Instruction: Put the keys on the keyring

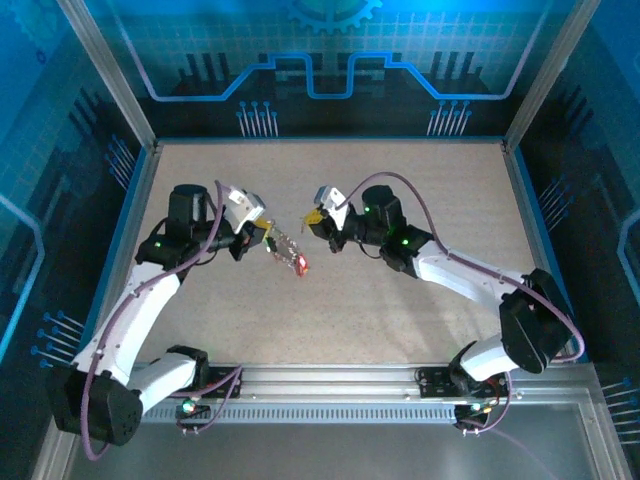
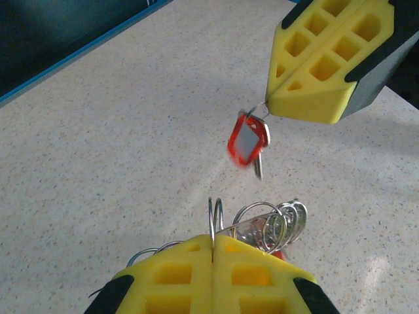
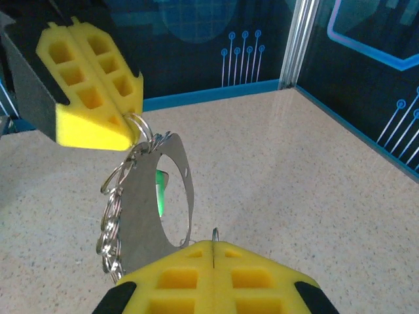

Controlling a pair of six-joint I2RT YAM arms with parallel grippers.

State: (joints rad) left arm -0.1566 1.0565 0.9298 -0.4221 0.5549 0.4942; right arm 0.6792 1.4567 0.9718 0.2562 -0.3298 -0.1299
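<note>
Left gripper (image 2: 213,247): clenched on the keyring (image 2: 215,216), whose split ring stands upright and edge-on out of the fingertips, with chain links (image 2: 278,222) bunched to its right. Key (image 2: 249,140): red tag, hanging long axis down from the right gripper (image 2: 270,108), which is clamped on the key's small loop. The key lies beyond and slightly right of the split ring, near but apart, above the table (image 2: 98,131). Judgement: the right arm must bring that loop onto the ring.
</note>
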